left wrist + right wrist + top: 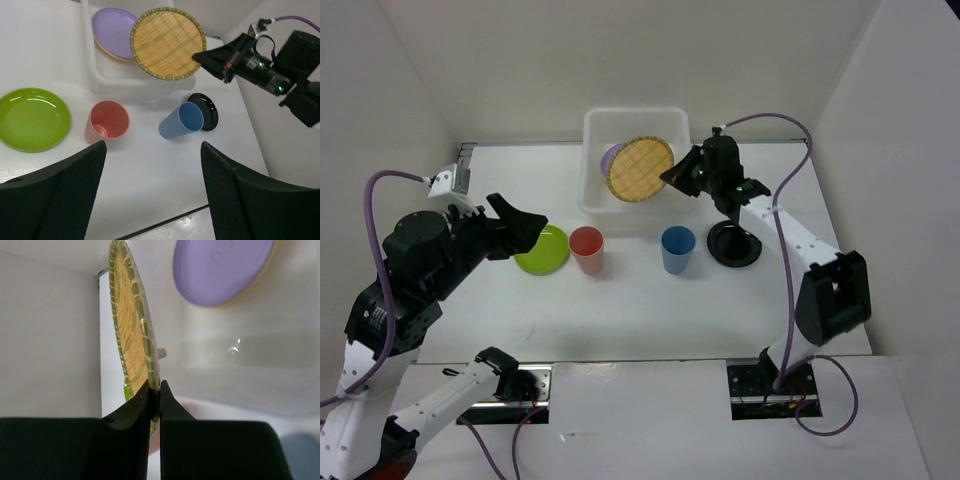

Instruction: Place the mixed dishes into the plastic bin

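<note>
The right tool (669,178) is clenched on the rim of the woven tan plate (640,170), its two fingers pinching the edge tightly in the right wrist view, and holds the plate tilted on edge over the plastic bin (630,113), above its right half. Inside the bin lies the lilac plate (609,155) toward the left side, with the thin orange-tan edge of another plate (112,55) showing beneath it. The bin stands at the far middle of the table (620,310). In front of it, in a row on the table, stand the lime green plate (545,250), the red cup (586,248) upright just beside that plate, the blue cup (678,248) upright and apart from the red one, and the black plate (735,245) near the blue cup to the right. The left tool (528,222) hangs released, jaws spread wide and empty, above the left edge of the lime green plate, grasping nothing.
</note>
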Robot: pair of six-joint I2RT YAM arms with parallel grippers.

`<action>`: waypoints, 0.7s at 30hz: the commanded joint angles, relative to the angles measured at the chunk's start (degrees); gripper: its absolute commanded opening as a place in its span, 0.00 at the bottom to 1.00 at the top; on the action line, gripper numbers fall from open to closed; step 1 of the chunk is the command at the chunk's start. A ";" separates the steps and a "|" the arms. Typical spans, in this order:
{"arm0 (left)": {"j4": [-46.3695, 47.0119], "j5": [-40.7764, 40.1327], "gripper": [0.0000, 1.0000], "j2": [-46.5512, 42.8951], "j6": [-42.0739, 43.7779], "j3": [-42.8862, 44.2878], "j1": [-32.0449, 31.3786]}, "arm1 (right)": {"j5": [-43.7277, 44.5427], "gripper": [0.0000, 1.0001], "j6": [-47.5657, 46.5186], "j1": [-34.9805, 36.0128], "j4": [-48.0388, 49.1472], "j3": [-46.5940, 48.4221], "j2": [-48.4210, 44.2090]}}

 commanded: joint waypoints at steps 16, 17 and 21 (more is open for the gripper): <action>-2.97 -2.20 0.84 0.68 3.40 3.59 0.32 | 1.64 0.00 -4.71 -3.34 2.04 29.62 31.95; -2.97 -1.68 0.84 0.68 3.40 3.07 0.32 | 2.78 0.00 -5.32 -3.34 1.33 32.07 33.79; -2.97 -1.67 0.84 0.68 3.40 2.54 0.32 | 5.68 0.00 -5.33 -3.34 -3.75 38.68 38.54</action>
